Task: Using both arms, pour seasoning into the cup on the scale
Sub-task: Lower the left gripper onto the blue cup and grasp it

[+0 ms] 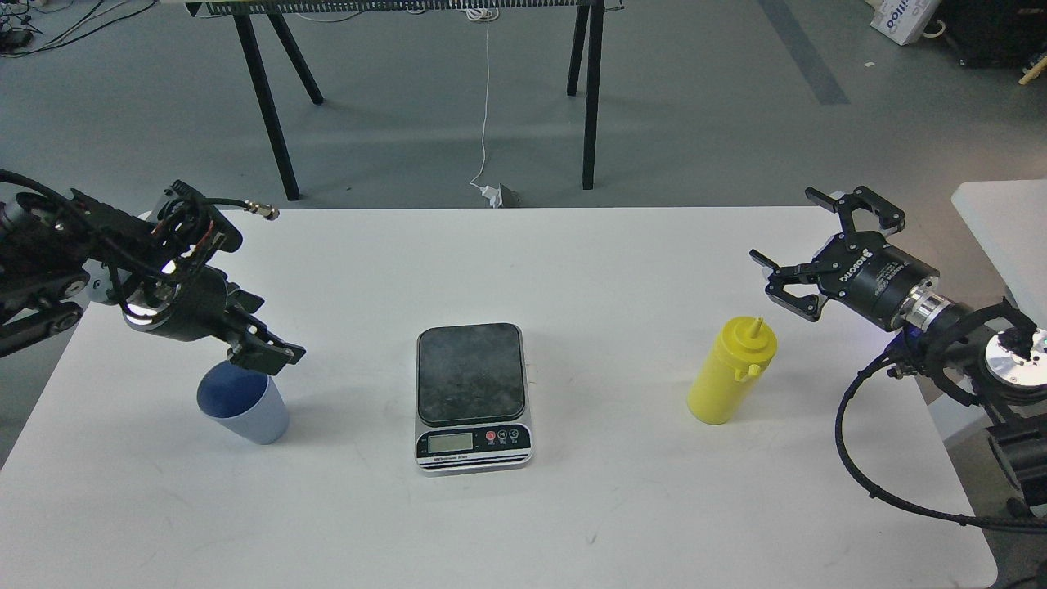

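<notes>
The light blue cup point(245, 413) stands upright on the white table point(572, 270), at its left. The scale point(470, 372) lies in the middle with a bare dark platform. The yellow seasoning bottle point(730, 372) stands upright to the right of the scale, nozzle up. My left gripper point(270, 348) hangs just above the cup's far rim and hides part of it. It is dark, and I cannot tell its fingers apart. My right gripper point(785, 229) is open and empty. It sits up and to the right of the bottle, apart from it.
Black trestle legs point(589, 98) and a white cable with a plug point(491, 192) are on the floor behind the table. A second white table point(1002, 221) is at the right edge. My right arm's cable point(851, 458) loops over the table's right side.
</notes>
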Robot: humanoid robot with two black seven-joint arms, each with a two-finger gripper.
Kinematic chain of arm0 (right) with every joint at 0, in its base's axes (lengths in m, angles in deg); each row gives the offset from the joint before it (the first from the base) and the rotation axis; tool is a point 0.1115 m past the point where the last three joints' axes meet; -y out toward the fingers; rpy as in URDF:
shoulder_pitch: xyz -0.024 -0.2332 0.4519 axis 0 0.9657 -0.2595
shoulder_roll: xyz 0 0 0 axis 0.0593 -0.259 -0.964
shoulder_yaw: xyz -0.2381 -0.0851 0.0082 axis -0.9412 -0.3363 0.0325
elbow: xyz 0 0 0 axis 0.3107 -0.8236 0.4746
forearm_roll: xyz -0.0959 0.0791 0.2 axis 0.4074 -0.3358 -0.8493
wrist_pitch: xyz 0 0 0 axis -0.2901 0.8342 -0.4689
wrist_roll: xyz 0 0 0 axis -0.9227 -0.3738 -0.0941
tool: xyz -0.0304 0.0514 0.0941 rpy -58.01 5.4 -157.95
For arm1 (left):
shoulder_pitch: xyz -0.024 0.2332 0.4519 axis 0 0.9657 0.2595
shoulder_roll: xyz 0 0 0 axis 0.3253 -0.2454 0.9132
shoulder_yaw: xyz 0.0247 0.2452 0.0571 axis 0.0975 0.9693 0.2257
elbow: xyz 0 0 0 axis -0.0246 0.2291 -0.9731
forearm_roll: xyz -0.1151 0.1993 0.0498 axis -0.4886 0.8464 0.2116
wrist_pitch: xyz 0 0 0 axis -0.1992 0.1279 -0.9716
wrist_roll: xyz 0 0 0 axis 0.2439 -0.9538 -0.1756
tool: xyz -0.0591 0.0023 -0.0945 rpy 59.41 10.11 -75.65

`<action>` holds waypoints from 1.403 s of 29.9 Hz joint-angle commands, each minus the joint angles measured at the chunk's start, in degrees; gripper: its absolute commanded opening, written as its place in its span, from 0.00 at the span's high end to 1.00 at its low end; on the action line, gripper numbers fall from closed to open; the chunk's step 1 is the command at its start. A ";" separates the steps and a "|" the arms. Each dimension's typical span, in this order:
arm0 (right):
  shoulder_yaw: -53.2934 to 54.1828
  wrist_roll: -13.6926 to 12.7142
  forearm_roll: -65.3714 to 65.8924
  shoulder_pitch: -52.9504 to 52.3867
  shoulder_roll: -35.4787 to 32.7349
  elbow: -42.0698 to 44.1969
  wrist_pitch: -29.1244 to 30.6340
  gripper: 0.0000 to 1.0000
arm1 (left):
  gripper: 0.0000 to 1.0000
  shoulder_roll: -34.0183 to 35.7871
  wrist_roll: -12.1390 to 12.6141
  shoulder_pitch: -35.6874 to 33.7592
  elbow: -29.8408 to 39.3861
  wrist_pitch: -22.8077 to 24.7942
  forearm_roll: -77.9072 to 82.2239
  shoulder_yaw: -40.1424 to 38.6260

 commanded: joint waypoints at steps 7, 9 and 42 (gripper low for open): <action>-0.22 0.00 0.01 0.77 0.09 -0.26 0.00 0.01 | 0.00 0.98 -0.02 0.58 -1.03 0.01 0.45 3.99; -0.14 0.00 -0.08 0.85 0.09 -0.26 0.00 0.01 | 0.00 0.81 -0.02 0.76 -2.35 0.01 0.71 4.16; 0.48 0.00 -0.08 1.82 -0.88 -0.35 0.00 0.01 | 0.49 -4.38 -0.02 5.95 -11.14 0.01 0.53 4.43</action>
